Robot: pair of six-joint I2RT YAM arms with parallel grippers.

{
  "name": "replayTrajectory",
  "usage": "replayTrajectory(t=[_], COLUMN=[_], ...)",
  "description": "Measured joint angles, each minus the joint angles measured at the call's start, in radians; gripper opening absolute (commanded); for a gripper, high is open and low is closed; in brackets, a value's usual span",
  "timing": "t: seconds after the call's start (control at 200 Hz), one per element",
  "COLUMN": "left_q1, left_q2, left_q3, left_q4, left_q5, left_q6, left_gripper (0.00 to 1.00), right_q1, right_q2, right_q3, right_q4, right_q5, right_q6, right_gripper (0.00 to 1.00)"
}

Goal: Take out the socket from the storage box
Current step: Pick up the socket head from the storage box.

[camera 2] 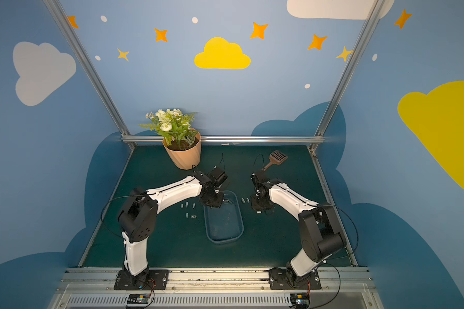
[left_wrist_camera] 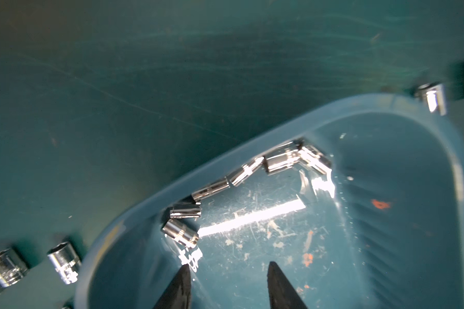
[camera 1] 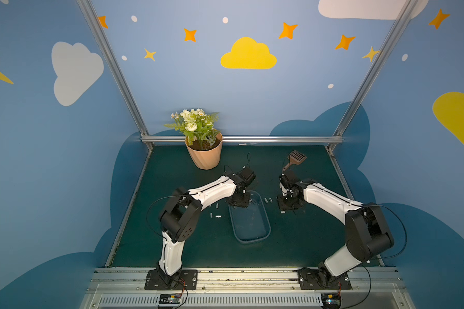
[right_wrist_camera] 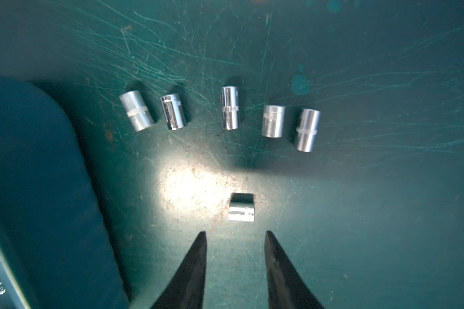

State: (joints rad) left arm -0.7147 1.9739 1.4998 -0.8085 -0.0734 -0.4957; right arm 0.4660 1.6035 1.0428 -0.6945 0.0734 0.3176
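**Both grippers open; sockets inside the storage box**

A scratched dark green mat was enclosed by blue walls painted with clouds and stars. A peach flowerpot and a brown slotted scoop were set near the back. The storage box was placed mid-mat, its far end covered in both top views by the left arm. Chrome sockets were lined along its inner wall, where reflections were hard to separate from metal. The left gripper was angled down over the box, fingers apart and empty. The right gripper was pointed at the mat beside the box, fingers apart. A loose socket lay just ahead of the tips, with five further sockets rowed beyond.
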Motion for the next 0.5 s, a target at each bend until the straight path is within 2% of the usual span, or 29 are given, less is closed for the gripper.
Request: replayTrajectory(t=[0.501], left_q1=[0.000], left_q2=[0.104], left_q3=[0.072], left_q4=[-0.023], left_q5=[-0.037], left_q6=[-0.022], left_gripper=[0.48], right_q1=[-0.008], right_q2=[-0.006], right_q3=[-0.013], right_q4=[0.004], right_q5=[-0.003], right_q6=[0.000], right_gripper=[0.37])
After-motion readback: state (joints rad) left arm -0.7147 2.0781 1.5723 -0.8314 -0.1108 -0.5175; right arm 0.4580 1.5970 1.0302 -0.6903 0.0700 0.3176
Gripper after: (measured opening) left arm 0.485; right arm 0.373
